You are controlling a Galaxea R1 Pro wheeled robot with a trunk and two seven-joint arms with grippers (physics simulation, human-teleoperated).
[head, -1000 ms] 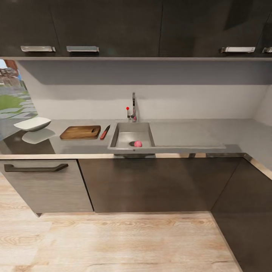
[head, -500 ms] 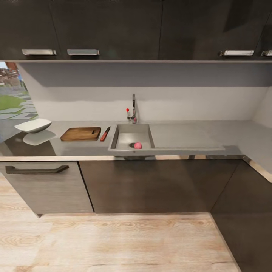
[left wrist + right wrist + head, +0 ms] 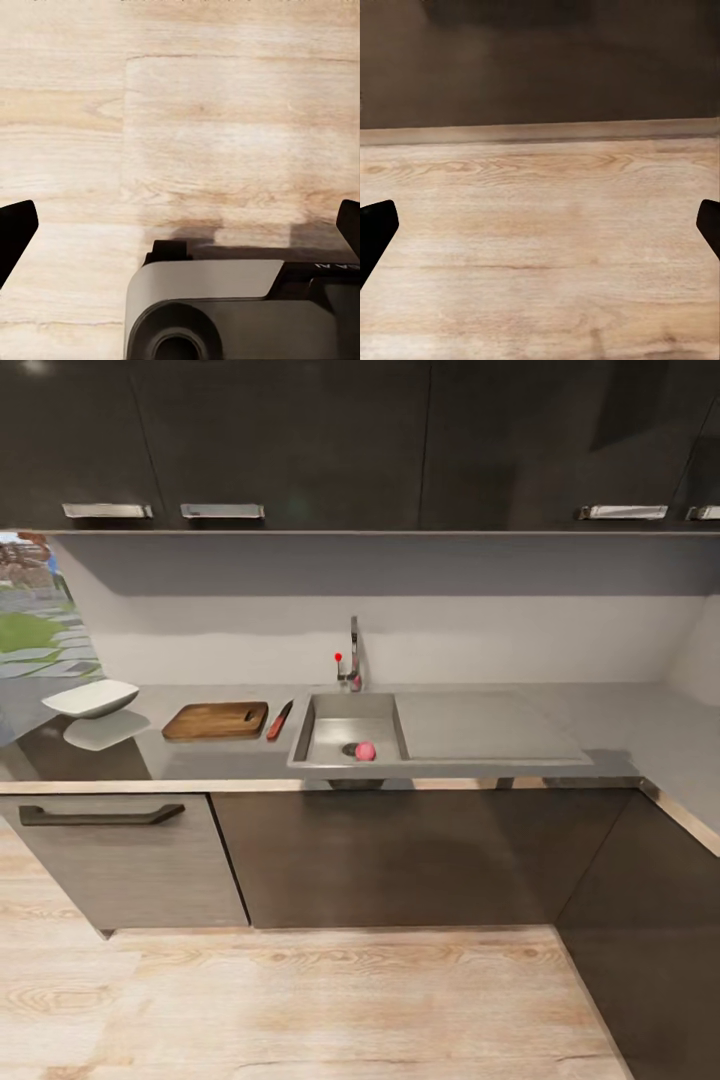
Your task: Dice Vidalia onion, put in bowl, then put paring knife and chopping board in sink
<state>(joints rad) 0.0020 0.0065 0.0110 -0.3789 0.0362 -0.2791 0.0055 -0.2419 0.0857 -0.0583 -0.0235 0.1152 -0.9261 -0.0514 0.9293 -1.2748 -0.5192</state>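
Nothing on the counter (image 3: 200,755) has shifted; only the robot's view has risen a little. Down in the sink (image 3: 345,735), by the drain, sits the pink onion (image 3: 365,751), small, round, firm, likely to roll, so pinch across its middle. Board (image 3: 215,720), knife (image 3: 279,720), bowl (image 3: 90,698) lie leftward. Both grippers (image 3: 180,225) (image 3: 540,225) hang spread wide above floor, empty.

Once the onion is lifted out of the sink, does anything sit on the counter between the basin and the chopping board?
Only the paring knife, lying between the sink and the chopping board. The onion rests by the drain.
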